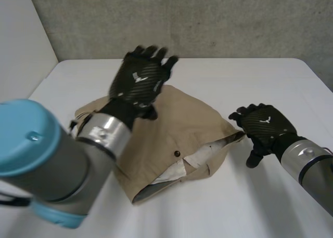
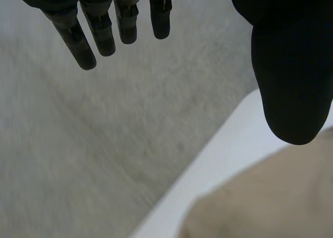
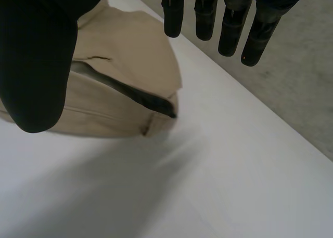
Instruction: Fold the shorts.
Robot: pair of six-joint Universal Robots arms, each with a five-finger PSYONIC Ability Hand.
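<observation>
Left hand (image 1: 139, 81): open and empty. Its fingers (image 2: 83, 45) are straight and a little spread, and its thumb (image 2: 291, 82) stands well apart from them.
Left hand to shorts: it hovers over the far left part of the shorts (image 1: 177, 126). In the left wrist view the tan cloth lies below the thumb and nothing touches it.
Right hand (image 1: 265, 124): also open, holding nothing. In its own wrist view the fingers (image 3: 208, 20) are straight and the thumb (image 3: 36, 66) is set wide.
Right hand to shorts: it is over bare table just beside the right end of the waistband, with the cloth on its thumb side.
Shorts: tan, lying loosely flat in the middle of the table (image 1: 250, 196) between the two hands. The waistband is turned toward the near edge and gapes, showing pale lining. A dark button (image 1: 177, 154) sits on the front.
Table: white.
Wall (image 1: 208, 20): grey concrete, behind the table's far edge.
</observation>
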